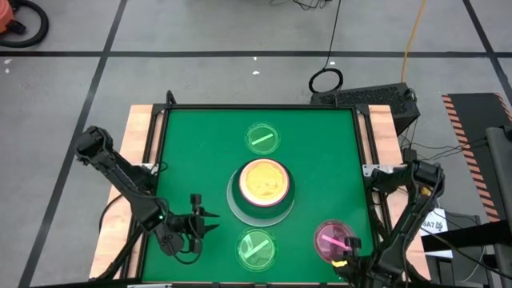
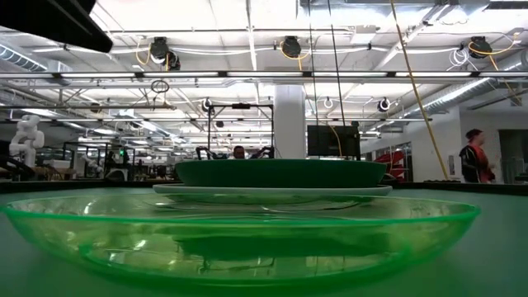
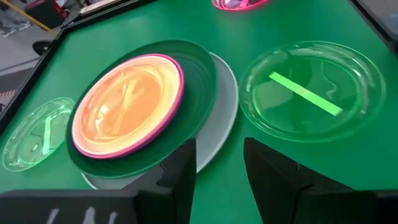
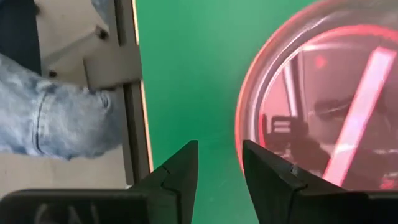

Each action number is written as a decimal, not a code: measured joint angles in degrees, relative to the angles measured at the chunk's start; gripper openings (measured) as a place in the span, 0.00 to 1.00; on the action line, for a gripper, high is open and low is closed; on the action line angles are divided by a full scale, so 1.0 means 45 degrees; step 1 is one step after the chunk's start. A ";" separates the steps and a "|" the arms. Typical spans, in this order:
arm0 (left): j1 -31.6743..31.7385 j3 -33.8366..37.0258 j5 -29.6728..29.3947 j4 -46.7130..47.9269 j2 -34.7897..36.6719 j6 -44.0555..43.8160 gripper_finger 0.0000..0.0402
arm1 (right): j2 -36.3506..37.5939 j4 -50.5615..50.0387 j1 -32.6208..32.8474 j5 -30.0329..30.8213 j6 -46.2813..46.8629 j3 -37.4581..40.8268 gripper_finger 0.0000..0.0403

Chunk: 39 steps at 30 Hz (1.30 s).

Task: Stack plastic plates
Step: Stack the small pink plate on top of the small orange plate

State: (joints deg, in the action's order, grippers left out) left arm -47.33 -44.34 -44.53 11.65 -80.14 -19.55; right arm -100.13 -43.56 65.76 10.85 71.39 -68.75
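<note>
A stack stands mid-table (image 1: 262, 186): a pale mint-white plate at the bottom, then dark green, pink, and an orange plate on top (image 3: 127, 102). One translucent green plate lies flat toward the far edge (image 1: 262, 138), and another lies near the near edge (image 1: 257, 248) (image 2: 247, 239). A pink striped plate (image 1: 330, 238) (image 4: 323, 106) rests flat at the near right. My left gripper (image 1: 200, 225) (image 3: 219, 168) is open, left of the near green plate. My right gripper (image 1: 346, 258) (image 4: 217, 168) is open at the pink plate's near rim. My right gripper stands open beside the pink striped plate's rim (image 4: 241, 134), coming from the table's right side. One finger (image 4: 267, 171) sits close against that rim. I cannot tell whether it touches. The plate lies flat on the table.
The green mat is framed by a raised black border (image 1: 160, 144) with wooden boards outside it. A person's jeans-clad leg (image 4: 56, 112) stands just beyond the table's edge near my right gripper. Another person (image 2: 474, 157) is far off in the room. Bare mat lies left of the stack.
</note>
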 joint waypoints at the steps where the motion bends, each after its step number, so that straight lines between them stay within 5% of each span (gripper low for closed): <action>1: 0.0065 0.0000 0.0000 -0.0013 0.0000 -0.0004 0.35 | -0.0094 -0.0013 0.0000 -0.0144 0.0000 0.0000 0.29; 17: 0.0292 -0.0003 0.0155 -0.0002 0.0000 -0.0024 0.35 | -0.0438 -0.0544 0.0000 -0.0388 -0.0120 -0.0005 0.16; 25: 0.0292 -0.0005 0.0160 0.0000 0.0000 -0.0101 0.35 | -0.0642 -0.0734 0.0000 -0.0368 -0.1971 -0.0005 0.16; 39: 0.0292 -0.0005 0.0160 0.0001 -0.0005 -0.0136 0.35 | -0.0642 -0.1251 0.0010 -0.0092 -0.2316 -0.0005 0.27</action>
State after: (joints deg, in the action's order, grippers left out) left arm -46.02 -44.36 -43.81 11.66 -80.16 -20.17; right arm -103.02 -49.19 65.80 10.44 60.97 -68.77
